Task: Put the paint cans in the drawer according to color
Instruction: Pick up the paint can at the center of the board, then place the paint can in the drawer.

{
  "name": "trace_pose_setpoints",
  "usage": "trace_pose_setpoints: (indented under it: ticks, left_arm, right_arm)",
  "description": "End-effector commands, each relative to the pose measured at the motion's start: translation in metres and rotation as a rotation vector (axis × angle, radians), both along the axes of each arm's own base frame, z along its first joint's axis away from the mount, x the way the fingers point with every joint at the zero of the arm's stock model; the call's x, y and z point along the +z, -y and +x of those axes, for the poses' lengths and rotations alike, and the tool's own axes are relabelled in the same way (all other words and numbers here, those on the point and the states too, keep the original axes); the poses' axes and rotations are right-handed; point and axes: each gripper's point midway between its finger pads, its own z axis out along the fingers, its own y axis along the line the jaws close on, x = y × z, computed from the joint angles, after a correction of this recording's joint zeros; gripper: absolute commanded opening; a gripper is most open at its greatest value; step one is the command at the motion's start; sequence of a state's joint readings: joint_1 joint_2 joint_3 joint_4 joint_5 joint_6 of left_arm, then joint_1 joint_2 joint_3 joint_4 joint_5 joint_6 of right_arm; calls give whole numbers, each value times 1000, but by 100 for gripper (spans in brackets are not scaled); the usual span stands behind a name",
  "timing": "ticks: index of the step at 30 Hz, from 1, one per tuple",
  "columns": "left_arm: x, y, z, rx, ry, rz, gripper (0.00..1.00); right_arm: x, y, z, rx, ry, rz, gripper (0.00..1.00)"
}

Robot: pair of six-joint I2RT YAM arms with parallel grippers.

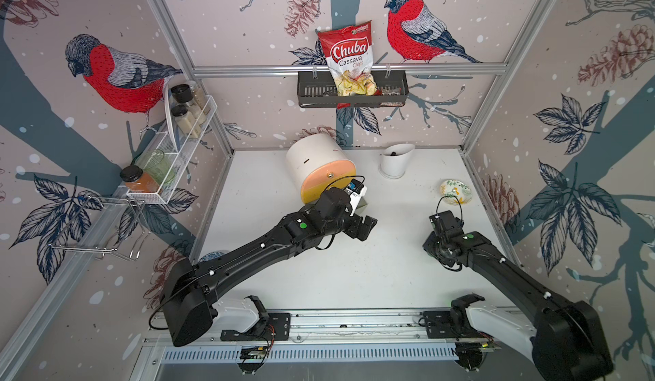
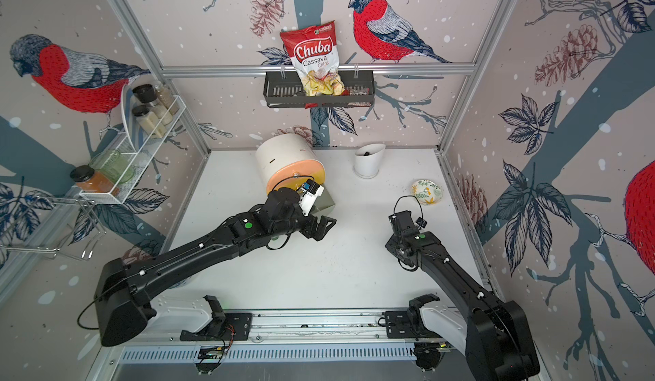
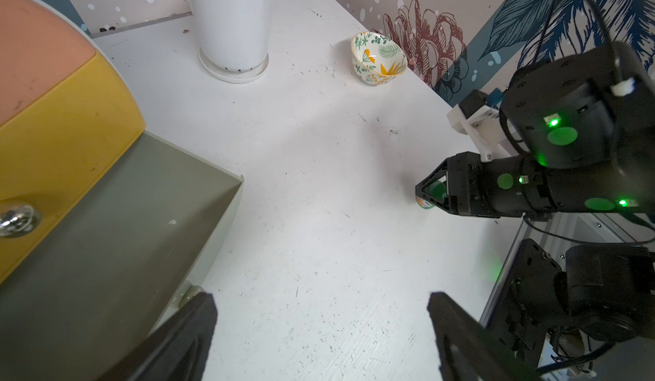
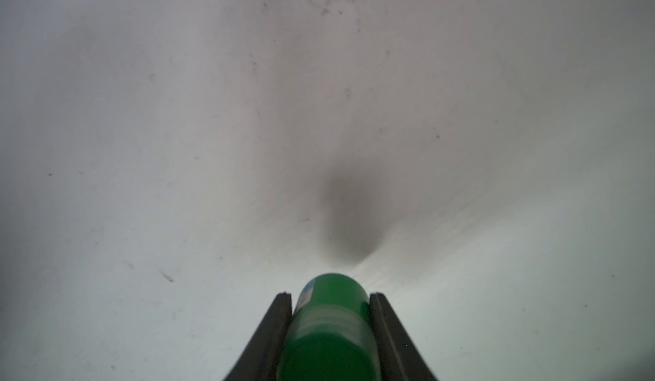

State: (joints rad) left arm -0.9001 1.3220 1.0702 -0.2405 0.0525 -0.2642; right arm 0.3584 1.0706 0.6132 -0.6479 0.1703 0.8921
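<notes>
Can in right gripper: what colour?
The can is green; the right wrist view shows it best.

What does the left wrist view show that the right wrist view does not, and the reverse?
Only left wrist: the drawer chest with its grey-green drawer pulled out, the white cup, the patterned bowl, the open left gripper. Only right wrist: a close look at fingers pressing both sides of the green paint can. Both: that can in the right gripper, and the white table.

Top views: high over the desk's (image 1: pixel 390 283) front edge, facing down and back; both hold the whole desk. Left wrist: well above the desk, facing the back right corner. Right wrist: pressed close on the green can (image 4: pixel 329 326), shared with left wrist.
</notes>
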Motion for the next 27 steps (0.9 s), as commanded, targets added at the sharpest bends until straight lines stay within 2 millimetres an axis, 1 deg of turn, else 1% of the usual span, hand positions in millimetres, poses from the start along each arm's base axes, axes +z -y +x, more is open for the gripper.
trace_pose_setpoints:
  ticks: [1,5,7,9,11,12,15,19,23,27]
  left_arm:
    - [8,0,0,-1,24,-6,96]
    - [10,-6,0,12,26,7,96]
    - [12,-11,-2,20,29,19,96]
    - [14,-17,-3,34,38,35,96]
    - [15,-26,-2,55,49,56,96]
    - [15,-29,-2,61,53,62,96]
    - [16,-37,-3,79,62,78,96]
    - [18,-42,-7,83,63,76,96]
    - [21,-51,-10,100,75,74,96]
    - [24,-61,-10,126,86,98,96]
  right_arm:
    - [24,-6,14,78,35,-63,32]
    - [56,-37,37,237,86,-52,31]
    - [69,-48,45,307,96,-55,31]
    - [79,-64,50,403,101,-35,31]
    - [95,-80,57,479,124,-12,31]
    - [95,-89,61,512,117,-3,31]
    - [107,-117,69,610,134,33,30]
    - [117,-154,81,720,139,34,29]
    - [117,-191,90,812,124,3,29]
    - [110,-226,101,873,124,-17,29]
